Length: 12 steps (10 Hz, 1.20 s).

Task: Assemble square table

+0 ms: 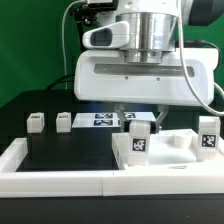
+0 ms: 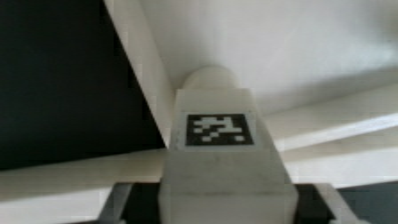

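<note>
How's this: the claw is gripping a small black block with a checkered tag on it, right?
Not quite. The leg is white, not black; only the pattern of its tag is black. The wrist view shows this plainly, with the leg gripped in the gripper and its tag facing the camera.

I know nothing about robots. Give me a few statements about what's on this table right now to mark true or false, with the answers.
1. Two small tagged legs sit apart on the black surface at the exterior view's left. True.
2. The white table top lies at the exterior view's left. False: it lies at the right.
3. In the wrist view, a tagged leg sits between the jaws. True.
4. The marker board is lifted into the air. False: it lies flat on the table.
</note>
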Motion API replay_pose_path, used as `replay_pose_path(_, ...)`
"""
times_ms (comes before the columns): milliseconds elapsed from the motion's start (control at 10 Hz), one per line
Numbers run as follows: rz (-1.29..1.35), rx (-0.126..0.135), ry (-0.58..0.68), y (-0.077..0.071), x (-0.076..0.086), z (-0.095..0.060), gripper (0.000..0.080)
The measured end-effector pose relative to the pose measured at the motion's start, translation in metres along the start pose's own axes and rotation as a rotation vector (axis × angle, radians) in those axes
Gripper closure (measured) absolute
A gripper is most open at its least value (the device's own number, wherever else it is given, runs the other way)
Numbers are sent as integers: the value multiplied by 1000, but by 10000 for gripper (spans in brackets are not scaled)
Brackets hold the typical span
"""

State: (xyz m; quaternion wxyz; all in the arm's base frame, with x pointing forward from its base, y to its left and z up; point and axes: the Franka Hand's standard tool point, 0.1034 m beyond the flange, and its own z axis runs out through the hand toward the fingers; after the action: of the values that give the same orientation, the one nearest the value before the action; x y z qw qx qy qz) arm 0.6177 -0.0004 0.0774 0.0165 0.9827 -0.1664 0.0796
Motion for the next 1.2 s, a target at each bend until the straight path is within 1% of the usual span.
replay_pose_path(200,233,14,-4,1,0,0,508)
replay_pose_path(400,412,17,-6,1,0,0,508)
replay_pose_path(600,611,18,-6,-5,-2,0,507)
replay_pose_path(700,705,14,-5,-7,-3,0,507)
replay_pose_path(900,959,-1,1,-7,-3,0,506)
replay_pose_path(1200,1160,-8,5,-7,-3,-1,505)
